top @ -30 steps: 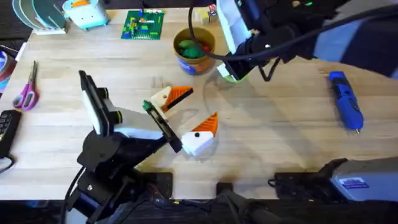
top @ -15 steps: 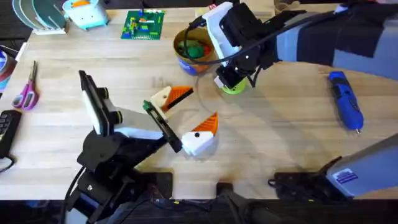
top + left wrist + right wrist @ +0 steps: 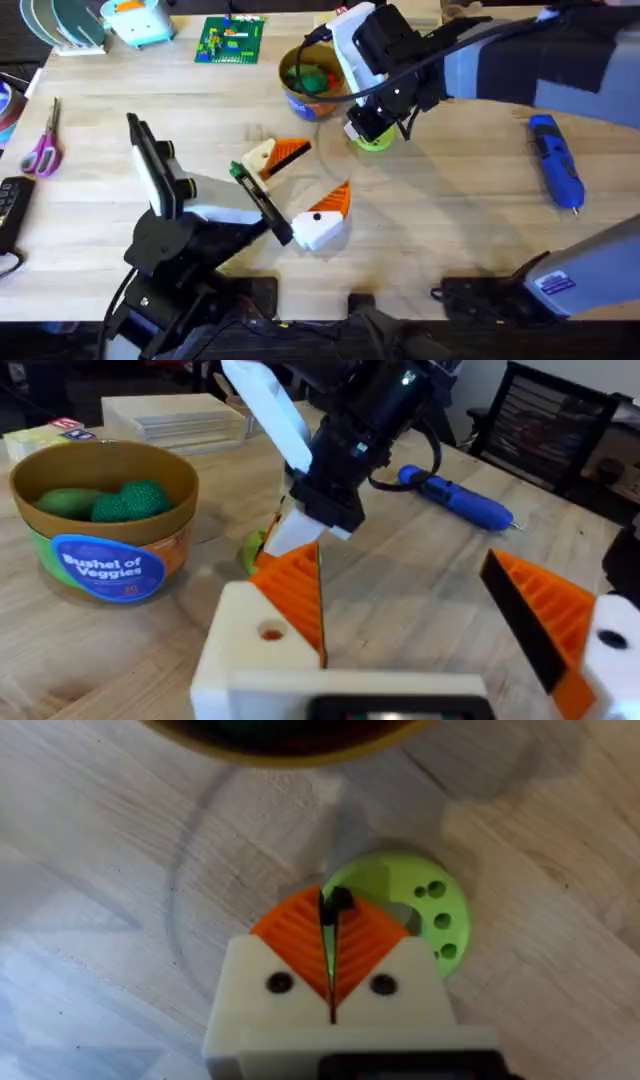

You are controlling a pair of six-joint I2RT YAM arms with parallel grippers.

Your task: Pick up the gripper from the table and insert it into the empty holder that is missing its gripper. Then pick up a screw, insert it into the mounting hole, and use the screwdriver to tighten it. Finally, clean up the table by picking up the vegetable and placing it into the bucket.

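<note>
Overhead, counts: one round tan-yellow bucket (image 3: pixel 312 76) with a blue base band near the table's far edge, green vegetables inside; one thick blue cylindrical screwdriver (image 3: pixel 556 160) toward the right edge; one round green disc with holes (image 3: pixel 376 139) just beside the bucket.
Overhead, arms: right gripper (image 3: pixel 366 128) sits over the green disc. Left gripper (image 3: pixel 296 185), white blocks with orange ribbed wedge pads, is at table centre, jaws well apart.
Overhead, open room: bare wood between the disc and the screwdriver; purple-handled scissors (image 3: pixel 42 142) lie near the left edge.
Left wrist: two orange pads (image 3: pixel 300 598) spread wide; beyond them the right arm's gripper, the bucket (image 3: pixel 100 515) and the screwdriver (image 3: pixel 455 498).
Right wrist: orange pads (image 3: pixel 296 932) pressed together, one tiny dark metal screw (image 3: pixel 337 901) pinched at their tips above the green disc (image 3: pixel 412 900); bucket rim (image 3: pixel 290 742) just beyond.
</note>
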